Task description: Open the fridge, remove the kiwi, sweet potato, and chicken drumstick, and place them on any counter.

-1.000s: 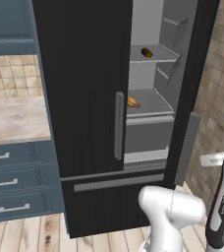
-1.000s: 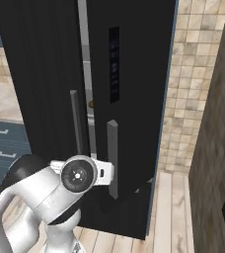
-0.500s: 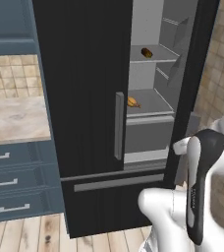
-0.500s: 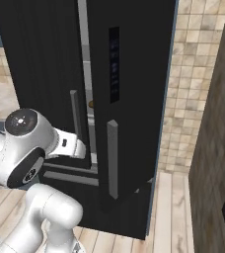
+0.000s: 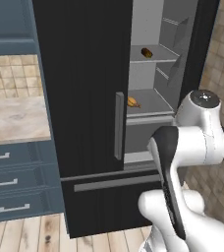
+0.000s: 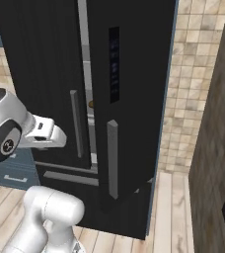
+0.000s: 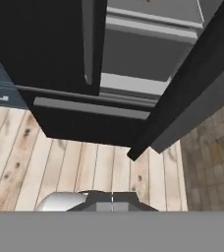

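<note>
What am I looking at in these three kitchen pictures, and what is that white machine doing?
The white machine is a robot arm on a driving base, standing before a tall black fridge whose right door is swung open. Two pictures come from cameras on the base, behind the arm to its left and right. The third looks from the arm's hand, down at the wooden floor and the fridge's foot. Inside, a golden chicken drumstick lies on a lower shelf and a dark food item on the shelf above. A beige counter sits left of the fridge. The tool is shut and holds nothing.
</note>
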